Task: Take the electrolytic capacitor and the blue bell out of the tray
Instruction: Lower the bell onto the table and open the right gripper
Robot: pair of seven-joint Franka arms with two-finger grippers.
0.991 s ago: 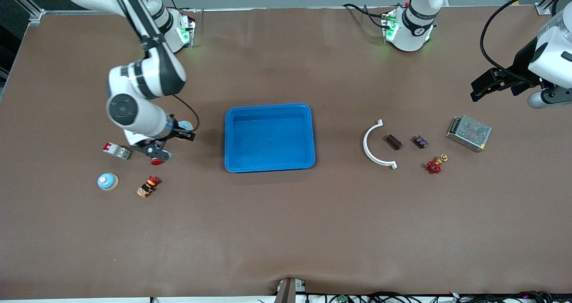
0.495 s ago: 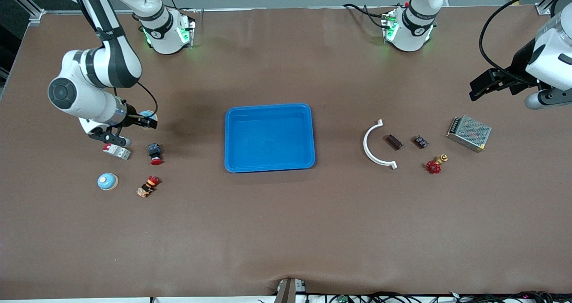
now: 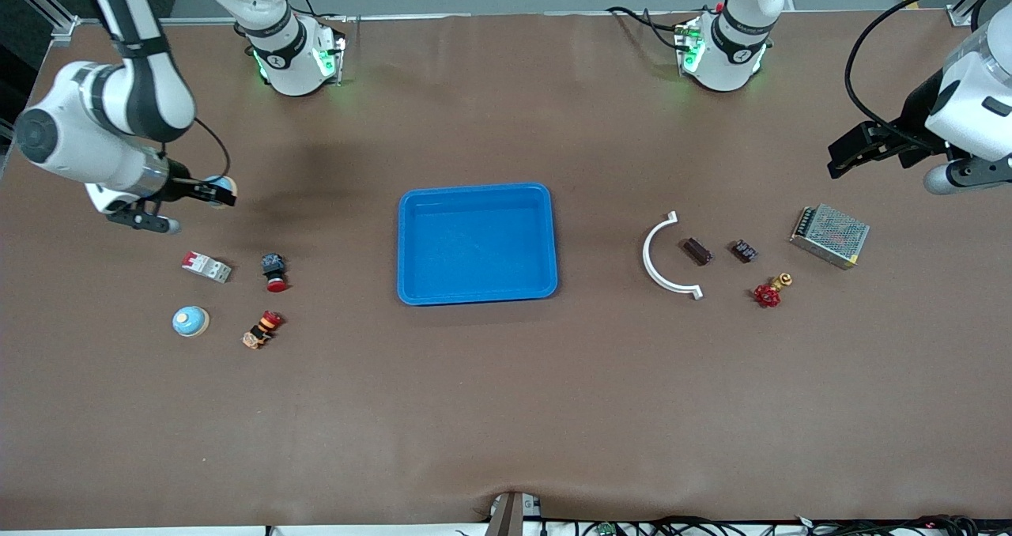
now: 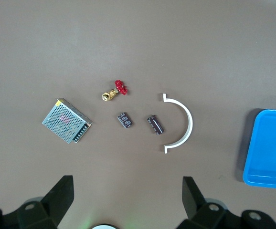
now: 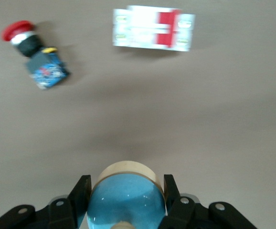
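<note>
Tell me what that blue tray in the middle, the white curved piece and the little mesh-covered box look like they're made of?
The blue tray looks like molded plastic: one even colour, rounded corners, a soft sheen. The white curved piece also seems plastic, matte and uniform, though painted metal can't be ruled out. The mesh-covered box looks like metal: its silvery perforated cover catches the light.
</note>
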